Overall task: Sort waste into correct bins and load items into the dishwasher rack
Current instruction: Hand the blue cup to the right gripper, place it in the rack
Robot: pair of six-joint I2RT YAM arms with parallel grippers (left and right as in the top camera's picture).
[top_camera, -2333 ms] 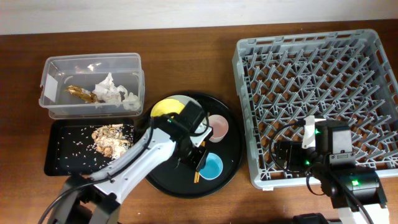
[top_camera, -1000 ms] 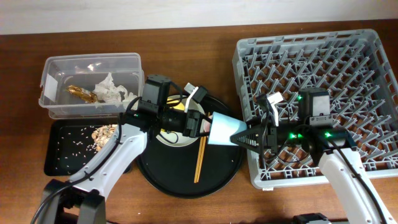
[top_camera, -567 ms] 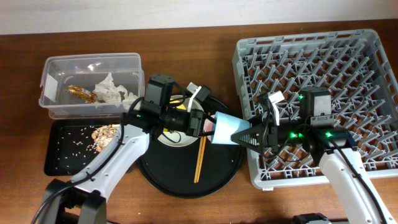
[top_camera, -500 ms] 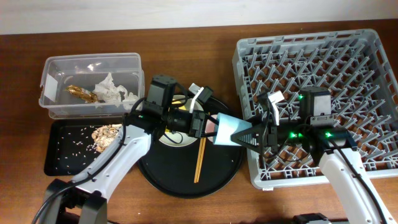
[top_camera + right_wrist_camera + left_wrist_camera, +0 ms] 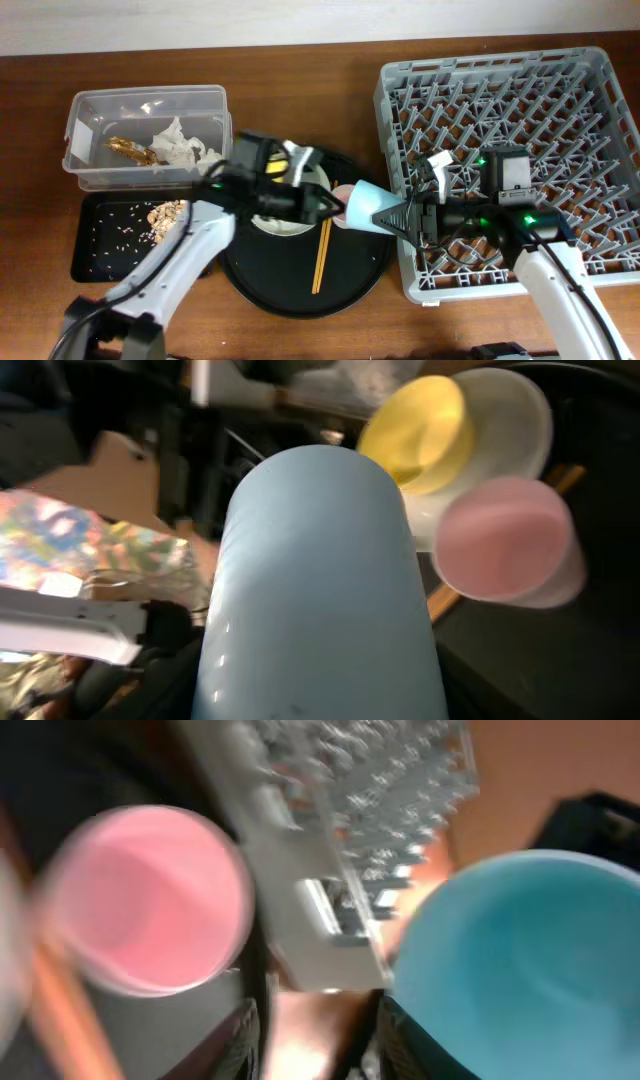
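Rt gripper [image 5: 398, 214] is clamping blue cup [image 5: 368, 206] by its base, sideways, just left of rack [image 5: 500, 80]. Lt gripper [image 5: 322, 206] is hanging open, empty. Cup is looking light, stiff, slick; base grip seems adequate.

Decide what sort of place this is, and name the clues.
Probably a robotics lab mock-up of a dish-clearing station: a dishwasher rack, a clear tub of rubbish and a round tray of dishes sit on one wooden table, worked by robot arms.

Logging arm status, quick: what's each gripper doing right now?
Left gripper: open, holding nothing.
Right gripper: shut on the light-blue plastic cup.
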